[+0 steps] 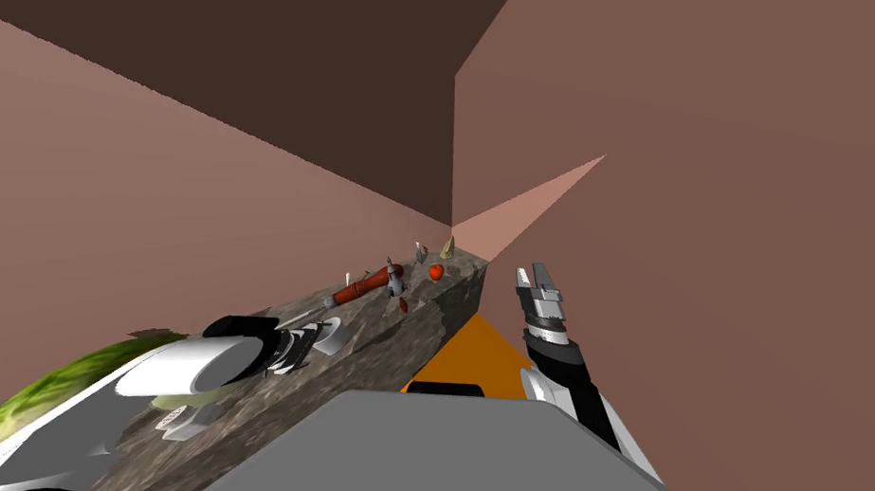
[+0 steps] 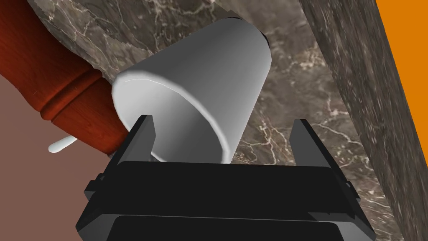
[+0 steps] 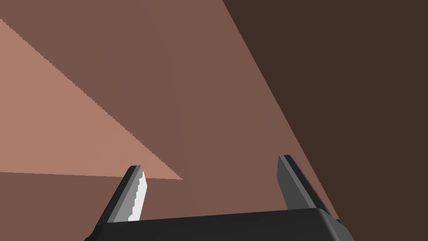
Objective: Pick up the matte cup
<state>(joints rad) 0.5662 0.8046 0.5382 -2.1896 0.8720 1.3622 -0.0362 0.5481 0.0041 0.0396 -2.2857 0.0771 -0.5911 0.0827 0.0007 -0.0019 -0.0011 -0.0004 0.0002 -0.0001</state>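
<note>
- Left wrist view: left gripper (image 2: pixel 223 121), jaws spread. One finger (image 2: pixel 140 138) overlaps the mouth of the cup (image 2: pixel 209 75) and the other stands clear outside its wall. The rim lies between them, not yet pinched.
- Cup: white-grey, matte, on the marbled counter (image 2: pixel 301 108), mouth turned towards the jaws. This is likely why the hand comes in to take the wall edge-on.
- Just beside the jaws, against the cup: red-brown wooden handle (image 2: pixel 62 92). A crowding neighbour, to be minded on closing.
- Past the counter's edge: orange floor (image 2: pixel 405 50).
- Head view adds the right gripper (image 1: pixel 534 275), fingers parted, raised near the wall, well apart from the cup, seemingly parked.
- The wrist view supplies the finger-to-rim fit. The head view supplies the layout along the counter.
</note>
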